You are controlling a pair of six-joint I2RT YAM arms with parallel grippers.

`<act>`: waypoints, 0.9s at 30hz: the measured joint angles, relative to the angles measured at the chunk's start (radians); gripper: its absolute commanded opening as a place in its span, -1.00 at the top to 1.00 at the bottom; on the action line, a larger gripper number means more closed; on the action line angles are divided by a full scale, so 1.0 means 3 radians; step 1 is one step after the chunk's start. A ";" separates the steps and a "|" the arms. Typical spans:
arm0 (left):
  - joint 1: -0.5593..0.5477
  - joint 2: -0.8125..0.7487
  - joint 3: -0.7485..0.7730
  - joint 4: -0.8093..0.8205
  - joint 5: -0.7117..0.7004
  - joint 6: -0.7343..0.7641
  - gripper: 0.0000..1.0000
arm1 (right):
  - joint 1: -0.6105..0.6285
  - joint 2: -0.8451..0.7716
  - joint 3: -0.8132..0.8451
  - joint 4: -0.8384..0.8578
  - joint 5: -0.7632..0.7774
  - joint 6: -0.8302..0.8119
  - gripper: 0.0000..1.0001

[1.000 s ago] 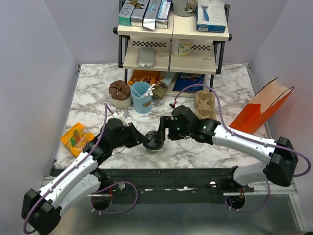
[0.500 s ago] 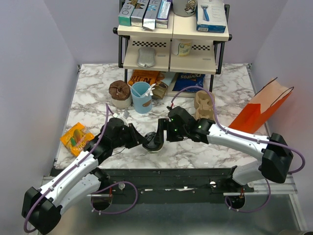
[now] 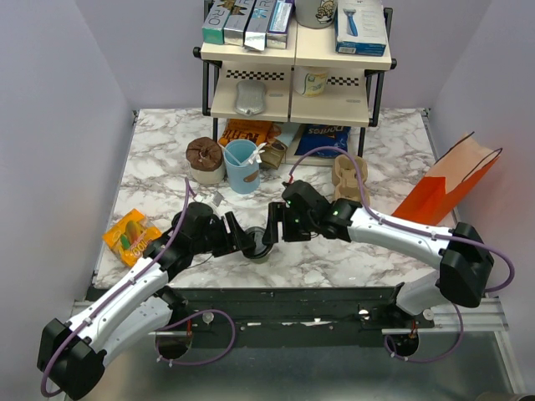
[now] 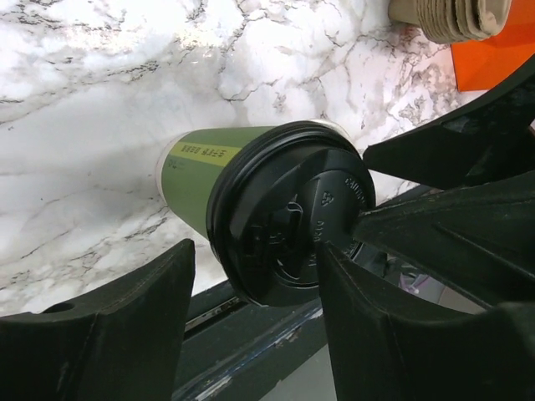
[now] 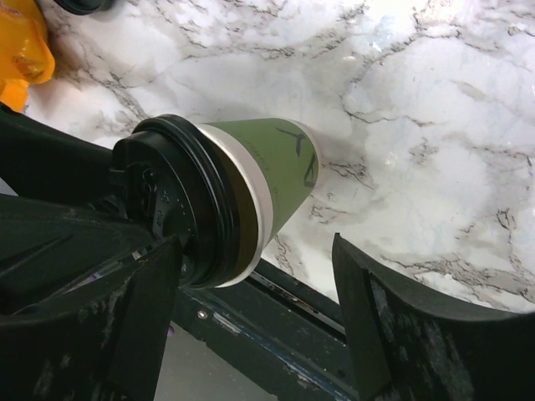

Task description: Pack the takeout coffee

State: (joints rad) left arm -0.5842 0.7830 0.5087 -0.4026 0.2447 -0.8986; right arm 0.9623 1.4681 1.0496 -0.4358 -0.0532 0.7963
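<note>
1. Top external view: the takeout coffee [image 3: 260, 247] is low in the middle of the frame, near the front edge of the marble worktop [image 3: 159, 159]. The two arms meet over it, one from each side.
2. In the left wrist view the left fingers [image 4: 125, 334] are spread open on either side of the black lid. The one on the right of the frame sits right against the lid's rim. The other is clear of the cup, with marble showing in the gap, so nothing is gripped.
3. In the right wrist view the right fingers [image 5: 401, 334] are also wide apart and straddle the cup. The one at the right of the frame is well clear of the green side. I cannot tell whether the other touches the lid.
4. The cup's base seems to rest on the marble, but I cannot tell whether it stands quite upright.
5. I read this as a hand-over to the right arm, because the orange paper bag [image 3: 447, 188] lies open at the right of the frame, on that arm's side.
6. The right fingers should close on the green wall rather than the lid, which might pop off.
</note>
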 measured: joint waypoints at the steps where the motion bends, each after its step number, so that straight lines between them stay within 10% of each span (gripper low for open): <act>1: 0.0000 0.0000 0.0000 -0.0001 0.0000 0.0005 -0.42 | 0.0000 0.0000 0.0013 -0.0034 0.0009 -0.0001 -0.53; 16: 0.0000 -0.0034 0.0010 0.0004 0.0000 0.0053 -0.50 | 0.0000 0.0080 0.0154 -0.0164 0.0034 -0.0038 -0.03; 27: 0.0000 -0.0069 0.0015 0.0039 -0.0094 -0.0008 0.20 | 0.0000 0.0080 0.0158 -0.0149 0.0036 -0.0045 0.00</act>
State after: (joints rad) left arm -0.5842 0.7624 0.5133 -0.3908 0.2165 -0.9009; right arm 0.9623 1.4921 1.0969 -0.4805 -0.0425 0.7830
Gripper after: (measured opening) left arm 0.476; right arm 0.503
